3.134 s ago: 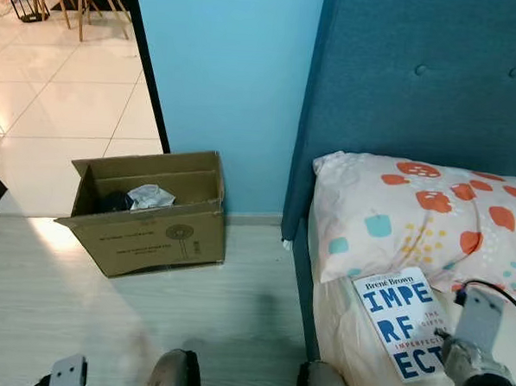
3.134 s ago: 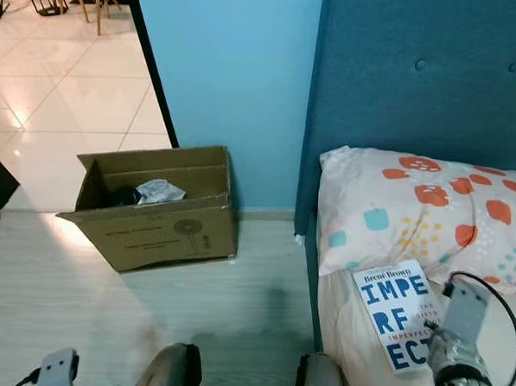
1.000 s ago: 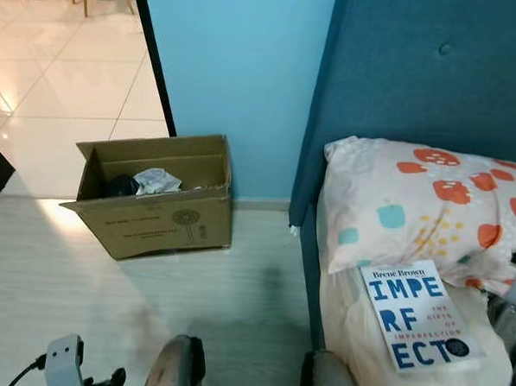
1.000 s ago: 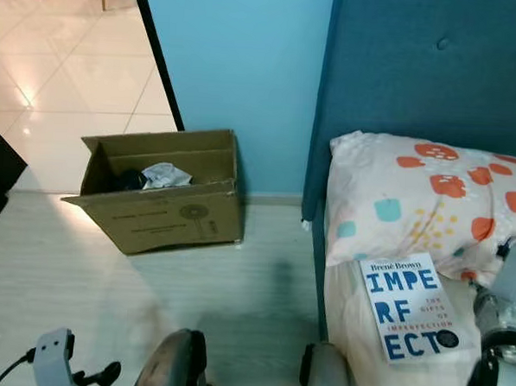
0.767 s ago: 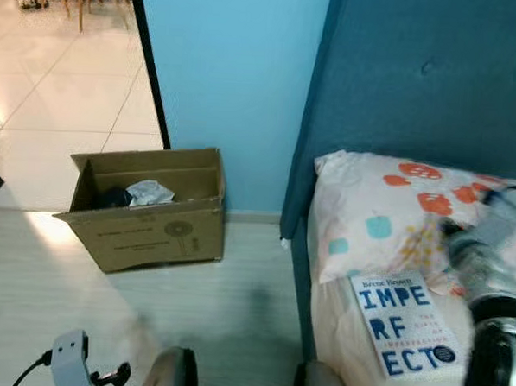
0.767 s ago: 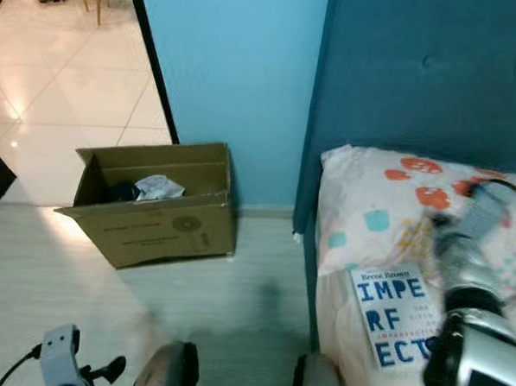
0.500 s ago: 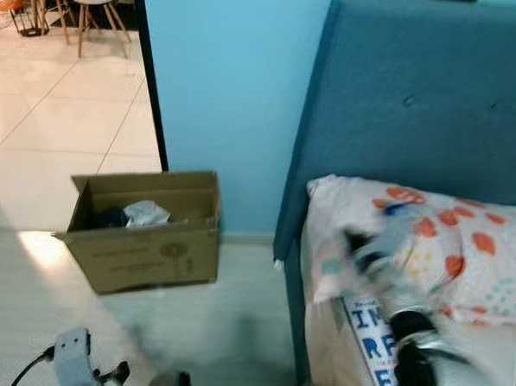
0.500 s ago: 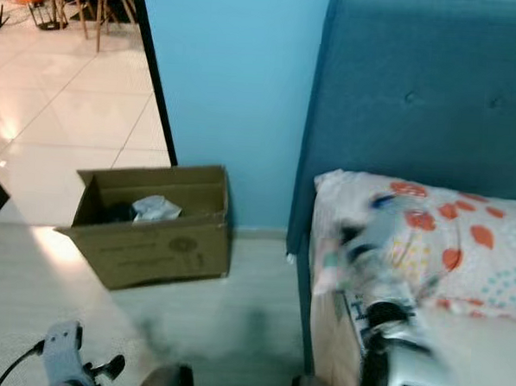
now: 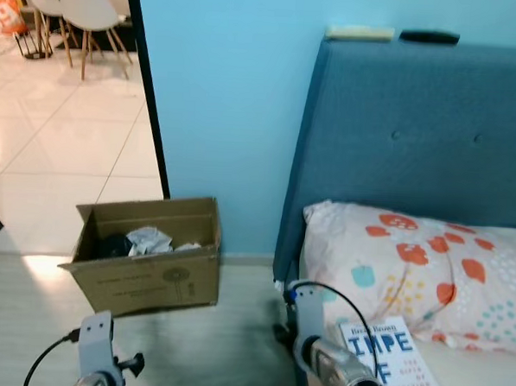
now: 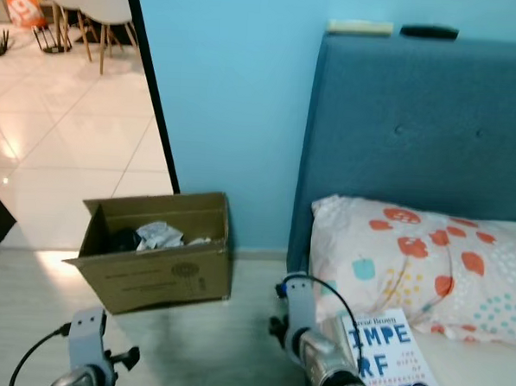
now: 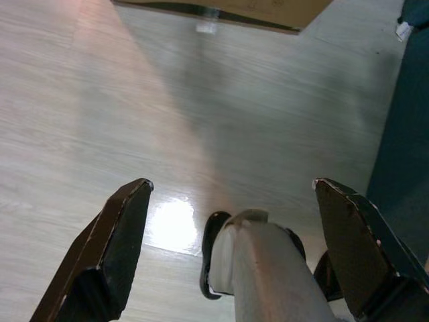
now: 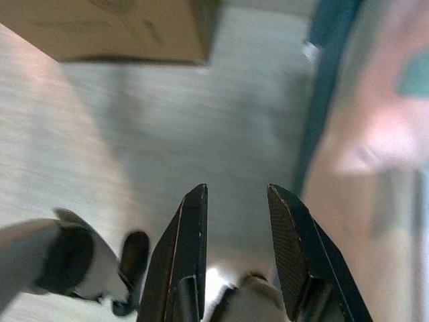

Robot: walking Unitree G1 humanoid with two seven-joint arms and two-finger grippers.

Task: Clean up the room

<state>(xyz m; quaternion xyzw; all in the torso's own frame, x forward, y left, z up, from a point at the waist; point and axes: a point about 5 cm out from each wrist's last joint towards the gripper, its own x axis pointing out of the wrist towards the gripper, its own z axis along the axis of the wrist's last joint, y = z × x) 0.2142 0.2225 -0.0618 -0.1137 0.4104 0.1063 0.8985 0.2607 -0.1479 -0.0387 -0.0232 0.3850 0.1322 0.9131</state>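
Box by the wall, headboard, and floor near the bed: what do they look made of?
Cardboard box: brown corrugated card, matte, with folded flaps. Headboard: teal woven fabric, apparently padded, with button tufts. Floor: pale wood-look planks, faint grain; laminate or vinyl, unclear.

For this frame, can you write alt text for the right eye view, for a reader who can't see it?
A white book with blue lettering lies on a bed beside a patterned pillow, with the robot's right arm raised just left of it. An open cardboard box holding crumpled items sits on the floor against the blue wall.

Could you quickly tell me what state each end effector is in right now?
Left end effector: open wide, holding nothing, above the floor.
Right end effector: open with a narrow gap, holding nothing.
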